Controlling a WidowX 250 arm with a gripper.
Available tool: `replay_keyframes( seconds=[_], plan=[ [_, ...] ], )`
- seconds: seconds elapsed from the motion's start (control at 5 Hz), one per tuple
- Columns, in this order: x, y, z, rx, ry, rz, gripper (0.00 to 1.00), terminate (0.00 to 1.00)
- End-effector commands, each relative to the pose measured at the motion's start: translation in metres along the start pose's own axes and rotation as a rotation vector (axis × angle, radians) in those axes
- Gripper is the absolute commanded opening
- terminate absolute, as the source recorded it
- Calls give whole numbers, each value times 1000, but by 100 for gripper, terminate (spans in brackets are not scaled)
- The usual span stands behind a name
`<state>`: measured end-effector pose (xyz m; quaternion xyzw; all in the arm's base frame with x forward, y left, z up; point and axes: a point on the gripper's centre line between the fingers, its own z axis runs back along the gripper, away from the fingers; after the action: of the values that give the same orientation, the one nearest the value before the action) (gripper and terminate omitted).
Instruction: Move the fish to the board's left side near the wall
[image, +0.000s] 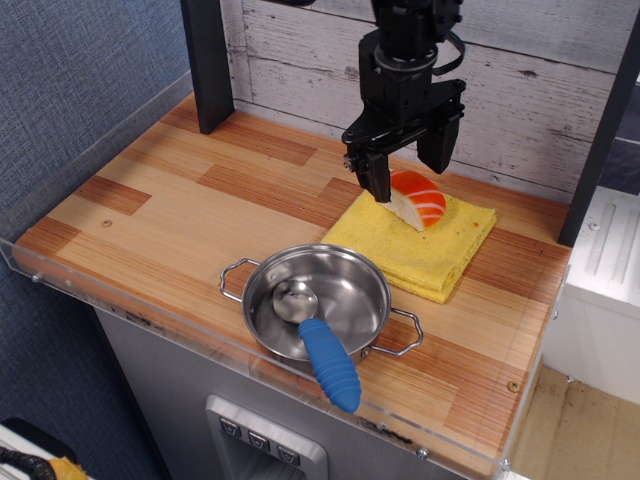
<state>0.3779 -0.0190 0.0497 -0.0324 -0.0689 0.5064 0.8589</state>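
Note:
The fish (417, 200), a toy salmon sushi piece with an orange striped top and white base, lies on the yellow cloth (420, 243) at the right of the board (180, 210). My black gripper (406, 172) is open and hangs just over the fish's far end. Its left finger stands by the fish's left edge and its right finger behind the fish's right side. The fingers do not hold the fish. The board's left side near the wall is bare wood.
A steel pot (320, 300) with a blue-handled spoon (322, 355) sits at the front of the board. A black post (208, 60) stands at the back left, another at the right edge (600, 130). A clear acrylic rim (90, 140) borders the board.

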Motion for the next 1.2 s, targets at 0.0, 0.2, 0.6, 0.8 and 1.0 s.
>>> replay_keyframes(
  seconds=[0.0,0.2,0.6,0.8,1.0],
  plan=[
    [7,-7,-1,-23,5,19,100,0],
    [7,-5,-6,-34,12,38,100,0],
    [6,-4,-7,-40,-2,47,0,0],
    [7,-5,-2,-47,-4,61,0,0],
    [8,-5,8,-67,-16,71,0,0]
  ],
)
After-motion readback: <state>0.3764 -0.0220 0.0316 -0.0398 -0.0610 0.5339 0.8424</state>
